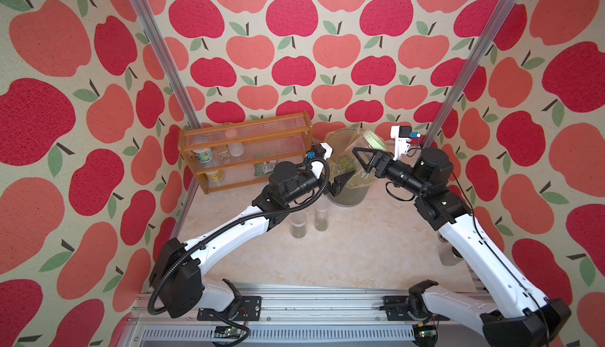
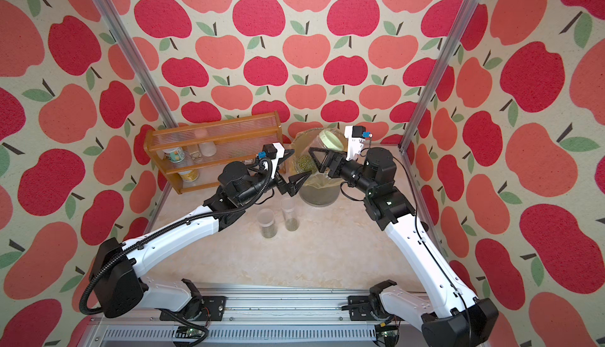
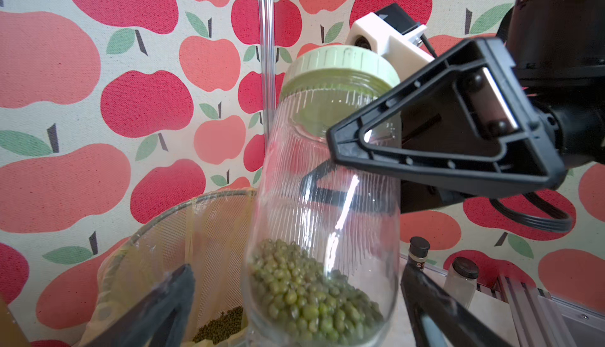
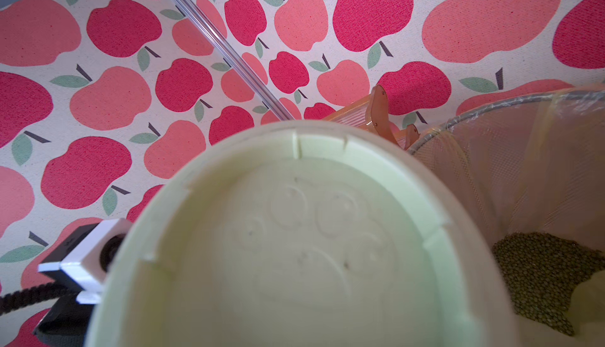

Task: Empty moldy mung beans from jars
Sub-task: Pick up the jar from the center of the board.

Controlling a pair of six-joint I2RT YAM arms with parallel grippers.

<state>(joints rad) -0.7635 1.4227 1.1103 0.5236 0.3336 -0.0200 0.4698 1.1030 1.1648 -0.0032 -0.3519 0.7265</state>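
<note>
Right gripper [image 3: 320, 159] fingers [image 3: 451, 165] partly closed on the upper body of the round-shouldered jar [image 3: 327, 204], one finger in front of the glass, the other visible through it. The jar hangs tilted above the grey bin [image 3: 196, 198], pale green lid [image 4: 294, 247] on and at the high end. Left gripper [image 3: 296, 268] is spread fully wide and holds nothing; the jar base sits between its fingers, contact cannot be told. Risks, as I judge them: the ribbed glass is slick and the grip sits high, so twisting the lid could spin or drop the jar into the bin; if the mouth is not over the rim once uncapped, beans scatter on the table [image 1: 343, 257]; a left finger could snag the yellow bag liner [image 4: 523, 165]. Contents: bright green mung beans [image 3: 304, 289] pooled in the low end of the held jar, roughly a quarter full; a darker bean pile [image 4: 550, 273] lies in the bin bottom. Short jar [image 1: 298, 226] and tall slim jar [image 1: 321, 217] stand uncapped on the table just beside the bin, each with what looks like a thin olive layer at the bottom.
</note>
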